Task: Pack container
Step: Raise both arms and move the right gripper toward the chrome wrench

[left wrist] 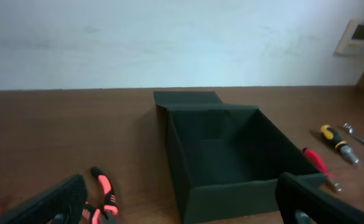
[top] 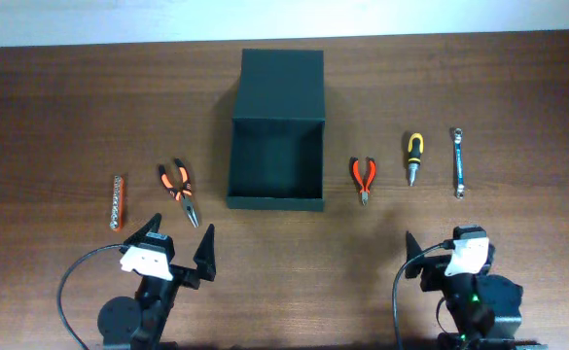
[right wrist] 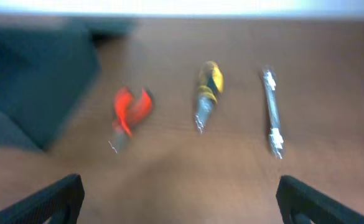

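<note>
The dark green-black container (top: 275, 156) stands open at the table's middle, its flap lid folded back; it also shows in the left wrist view (left wrist: 231, 155) and at the left edge of the right wrist view (right wrist: 26, 81). Left of it lie orange-black pliers (top: 179, 190) (left wrist: 104, 193) and a small orange bit holder (top: 118, 201). Right of it lie red cutters (top: 364, 179) (right wrist: 129, 115), a yellow-black screwdriver (top: 413, 157) (right wrist: 206, 93) and a silver wrench (top: 457, 161) (right wrist: 271, 112). My left gripper (top: 177, 243) (left wrist: 182, 205) is open and empty near the front edge. My right gripper (top: 442, 251) (right wrist: 182, 199) is open and empty.
The tools lie in a row on the brown wooden table (top: 60, 107). A white wall (left wrist: 169, 37) stands behind the table's far edge. Black cables (top: 70, 282) loop by both arm bases at the front.
</note>
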`<state>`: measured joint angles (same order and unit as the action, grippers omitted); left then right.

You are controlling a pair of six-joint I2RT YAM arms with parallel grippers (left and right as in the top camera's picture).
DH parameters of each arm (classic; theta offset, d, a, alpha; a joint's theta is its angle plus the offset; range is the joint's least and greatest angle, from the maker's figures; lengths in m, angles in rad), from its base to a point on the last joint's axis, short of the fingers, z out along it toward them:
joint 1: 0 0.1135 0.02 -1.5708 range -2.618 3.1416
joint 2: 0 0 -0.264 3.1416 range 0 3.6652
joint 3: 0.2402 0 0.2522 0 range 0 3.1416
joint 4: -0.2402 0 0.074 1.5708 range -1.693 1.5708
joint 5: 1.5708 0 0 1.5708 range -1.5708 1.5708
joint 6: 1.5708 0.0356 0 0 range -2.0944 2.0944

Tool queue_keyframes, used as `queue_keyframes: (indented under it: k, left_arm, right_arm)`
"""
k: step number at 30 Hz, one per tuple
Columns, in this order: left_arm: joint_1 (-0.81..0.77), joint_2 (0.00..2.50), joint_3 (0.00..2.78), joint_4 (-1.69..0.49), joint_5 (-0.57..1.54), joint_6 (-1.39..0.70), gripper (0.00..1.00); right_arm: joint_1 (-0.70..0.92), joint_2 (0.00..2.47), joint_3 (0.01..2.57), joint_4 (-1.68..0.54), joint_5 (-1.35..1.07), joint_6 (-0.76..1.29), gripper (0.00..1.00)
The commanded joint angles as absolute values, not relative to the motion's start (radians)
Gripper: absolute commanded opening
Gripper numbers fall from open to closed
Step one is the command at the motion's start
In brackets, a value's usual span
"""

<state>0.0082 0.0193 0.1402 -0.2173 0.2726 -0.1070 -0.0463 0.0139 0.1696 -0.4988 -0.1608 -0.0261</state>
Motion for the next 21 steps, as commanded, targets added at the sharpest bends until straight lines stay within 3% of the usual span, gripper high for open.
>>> queue_keyframes:
  k: [1,7,13,21]
  left_arm:
    - [0.012,0.067,0.182,-0.221,0.262,-0.196,0.99]
    - [0.042,0.321,0.361,-0.241,0.258,-0.194,0.99]
    - [0.110,0.786,0.734,-0.423,0.315,-0.083,0.99]
    - [0.199,1.356,1.354,-0.759,0.591,-0.006,0.99]
  right_arm:
    - [-0.053,0.006,0.171,-0.420,-0.325,-0.017,0.99]
    - [-0.053,0.121,0.291,-0.435,-0.332,0.038,0.99]
    - [-0.053,0.464,0.564,-0.513,-0.329,0.014,0.99]
    - [-0.053,1.010,1.238,-0.975,-0.252,-0.108,0.99]
